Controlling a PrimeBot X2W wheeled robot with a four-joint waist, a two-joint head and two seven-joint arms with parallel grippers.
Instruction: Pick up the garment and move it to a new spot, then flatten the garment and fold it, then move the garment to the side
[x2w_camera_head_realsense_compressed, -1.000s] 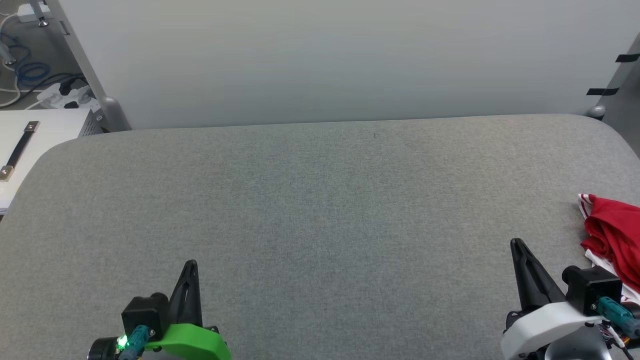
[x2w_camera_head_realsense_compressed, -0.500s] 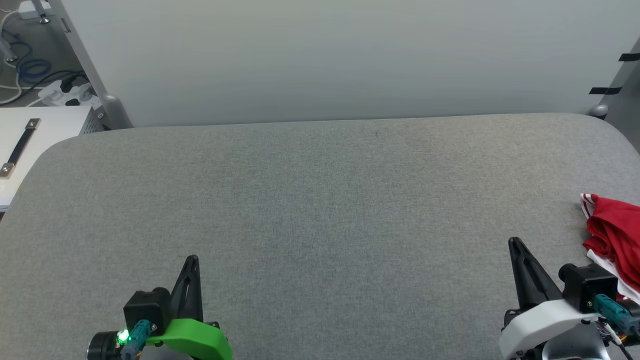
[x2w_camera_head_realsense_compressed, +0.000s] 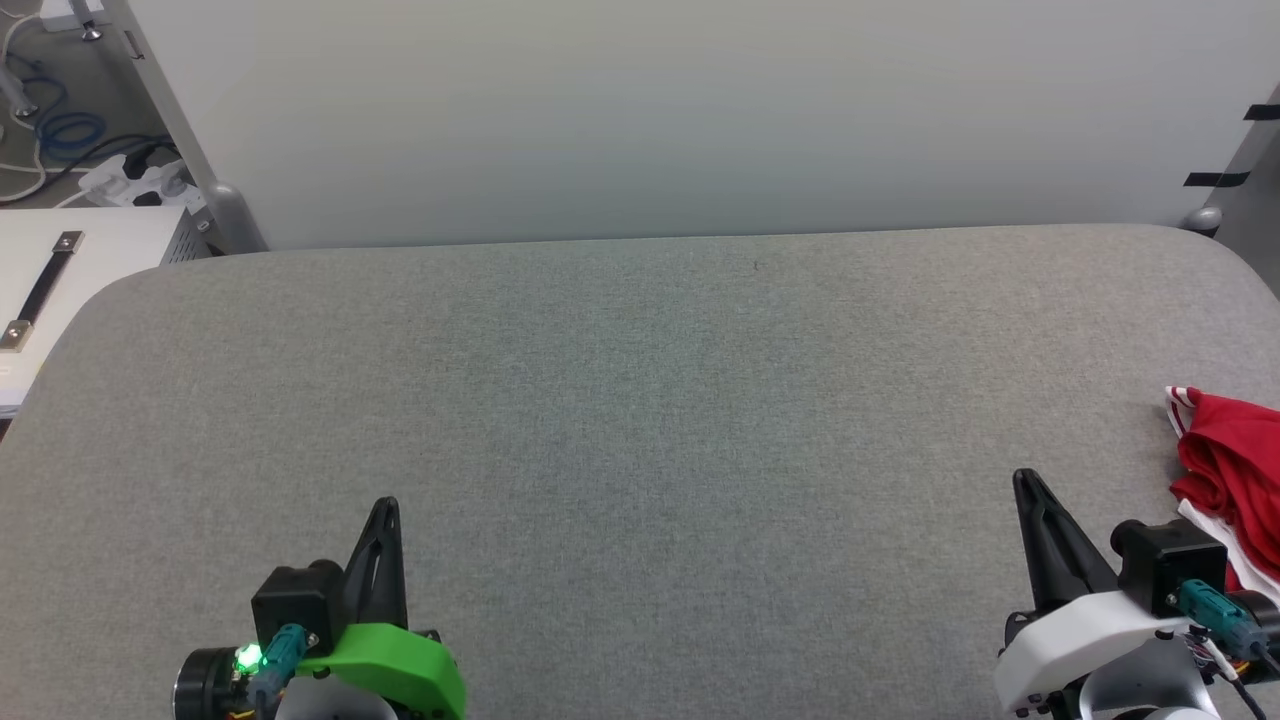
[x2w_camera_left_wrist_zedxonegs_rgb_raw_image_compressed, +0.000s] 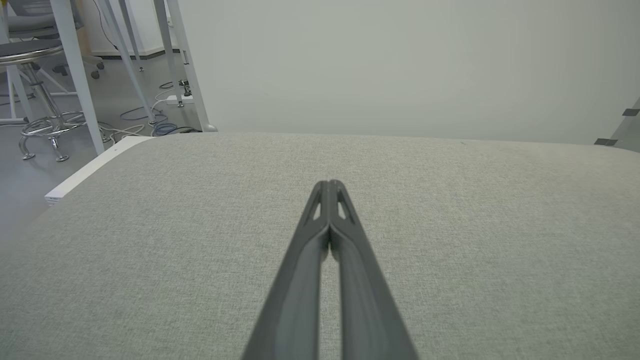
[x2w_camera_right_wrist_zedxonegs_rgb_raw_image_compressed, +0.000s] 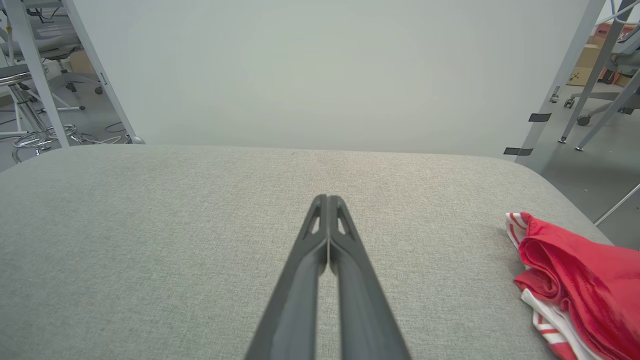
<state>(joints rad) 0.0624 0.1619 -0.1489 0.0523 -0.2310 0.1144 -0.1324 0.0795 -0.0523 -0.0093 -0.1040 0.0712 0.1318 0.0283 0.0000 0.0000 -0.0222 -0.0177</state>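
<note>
The garment (x2w_camera_head_realsense_compressed: 1232, 470) lies crumpled, red with red-and-white striped trim, at the right edge of the grey table, cut off by the head view's border. It appears again as a bunched heap (x2w_camera_right_wrist_zedxonegs_rgb_raw_image_compressed: 575, 280) at the lower right of the right wrist view. My right gripper (x2w_camera_head_realsense_compressed: 1022, 478) is shut and empty, just left of the garment and apart from it; its fingertips (x2w_camera_right_wrist_zedxonegs_rgb_raw_image_compressed: 327, 198) meet above bare cloth. Over the table's near left, my left gripper (x2w_camera_head_realsense_compressed: 387, 505) is shut and empty too, its fingers (x2w_camera_left_wrist_zedxonegs_rgb_raw_image_compressed: 329, 184) pressed together.
A grey fabric-covered table (x2w_camera_head_realsense_compressed: 620, 400) spreads wide between the two arms. A pale wall panel (x2w_camera_head_realsense_compressed: 680, 110) stands behind its far edge. At the left sit a white cabinet (x2w_camera_head_realsense_compressed: 70, 270) and cables with a power strip (x2w_camera_head_realsense_compressed: 130, 180). Stools and frame legs (x2w_camera_left_wrist_zedxonegs_rgb_raw_image_compressed: 50, 120) stand beyond.
Both grippers have crept slightly up the head view, and the whole picture has shifted a little, so the camera moved. The garment lies as before.
</note>
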